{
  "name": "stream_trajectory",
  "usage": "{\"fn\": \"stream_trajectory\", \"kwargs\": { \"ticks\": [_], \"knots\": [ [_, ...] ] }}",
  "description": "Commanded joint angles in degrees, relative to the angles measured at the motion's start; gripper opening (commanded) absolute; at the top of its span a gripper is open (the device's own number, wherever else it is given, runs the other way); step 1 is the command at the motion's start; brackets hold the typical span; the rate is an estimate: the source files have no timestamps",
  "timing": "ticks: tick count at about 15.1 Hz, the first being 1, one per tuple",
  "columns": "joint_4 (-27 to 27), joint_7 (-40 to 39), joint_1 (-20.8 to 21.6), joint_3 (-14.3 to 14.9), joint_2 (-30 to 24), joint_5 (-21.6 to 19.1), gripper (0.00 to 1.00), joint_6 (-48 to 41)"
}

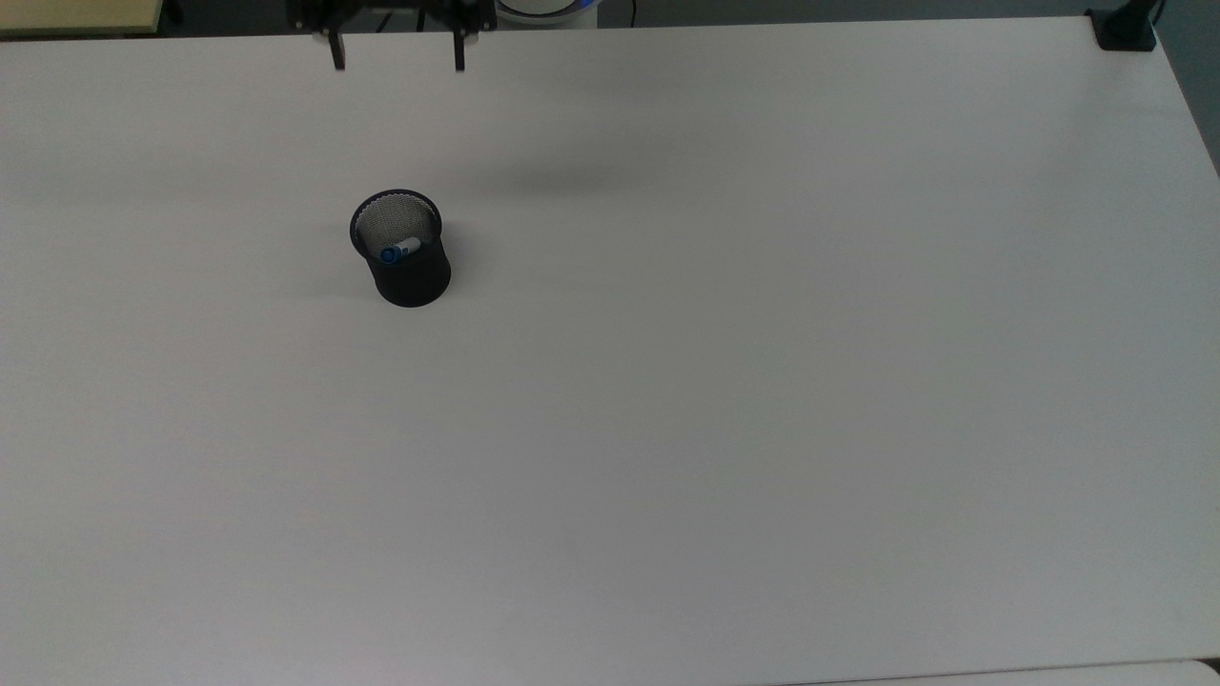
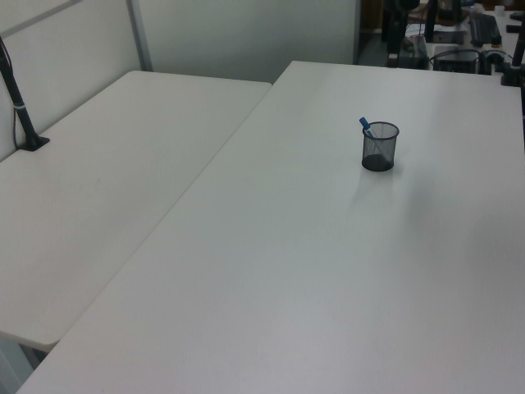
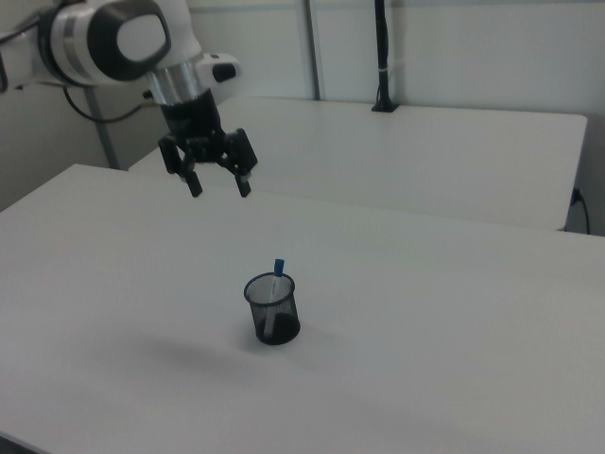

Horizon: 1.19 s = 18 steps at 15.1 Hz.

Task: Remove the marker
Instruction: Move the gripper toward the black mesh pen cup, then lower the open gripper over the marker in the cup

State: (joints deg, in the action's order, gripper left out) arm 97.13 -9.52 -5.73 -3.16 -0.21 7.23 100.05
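A black mesh cup (image 1: pixel 404 250) stands upright on the white table (image 1: pixel 724 381). The marker (image 1: pixel 397 252) leans inside it, its blue cap poking just above the rim (image 3: pixel 279 268) (image 2: pixel 365 125). My gripper (image 1: pixel 396 59) hangs high over the table's far edge at the top view's top left, open, with its two fingers spread wide and nothing between them. In the right view the gripper (image 3: pixel 219 184) hovers well above and to the left of the cup (image 3: pixel 272 308).
A second white table (image 2: pixel 107 180) adjoins on the left view's left. A black clamp post (image 2: pixel 20 107) stands on it. Another black clamp (image 1: pixel 1125 29) sits at the top view's top right corner.
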Motion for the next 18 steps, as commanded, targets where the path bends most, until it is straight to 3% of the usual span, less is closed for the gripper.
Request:
{"fn": "stream_trajectory", "kwargs": {
  "ticks": [1,3,8,12,18],
  "knots": [
    [7.89,-0.24,0.19,-0.10,0.91,4.27,1.00,12.51],
    [9.65,-0.15,-0.25,-0.10,1.88,4.89,1.00,16.22],
    [10.71,-0.06,-1.22,-0.18,3.72,4.11,0.71,18.68],
    [13.61,5.12,-1.66,-0.10,5.05,1.91,0.71,27.19],
    [15.64,5.22,-2.01,-0.10,6.80,2.43,0.73,30.28]
  ]
}}
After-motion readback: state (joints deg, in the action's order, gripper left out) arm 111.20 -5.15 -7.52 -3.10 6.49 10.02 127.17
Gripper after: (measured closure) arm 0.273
